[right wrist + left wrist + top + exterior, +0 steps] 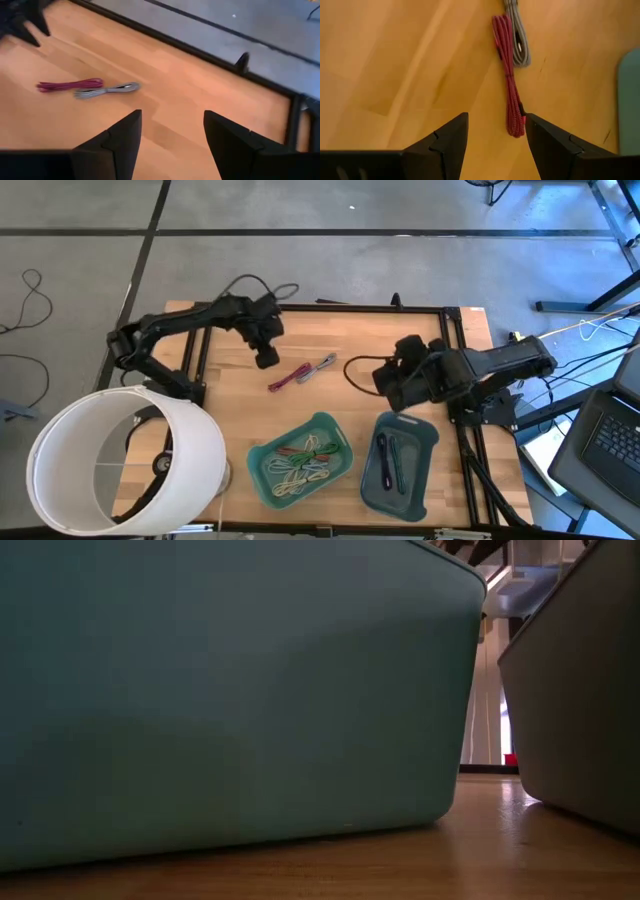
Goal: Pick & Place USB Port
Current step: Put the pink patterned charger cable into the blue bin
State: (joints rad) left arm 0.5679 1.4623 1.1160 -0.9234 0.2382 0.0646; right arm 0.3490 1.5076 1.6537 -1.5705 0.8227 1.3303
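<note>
You have cables in both bins (262, 472) already; the red cable (287, 376) and grey cable (320, 365) remain mid-table. Your left gripper (266, 360), open, hovers beside them; right gripper (388, 392), open, empty.

White lampshade (125, 455); laptop (612, 442) — floor cables (30, 295).

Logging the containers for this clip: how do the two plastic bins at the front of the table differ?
The teal plastic bin is the lighter, greener one; the blue-grey plastic bin is darker. The teal bin holds a tangle of multicoloured cables; the blue-grey bin holds only a couple of dark cables. Both are open-topped and sit side by side on the wooden table.
</note>
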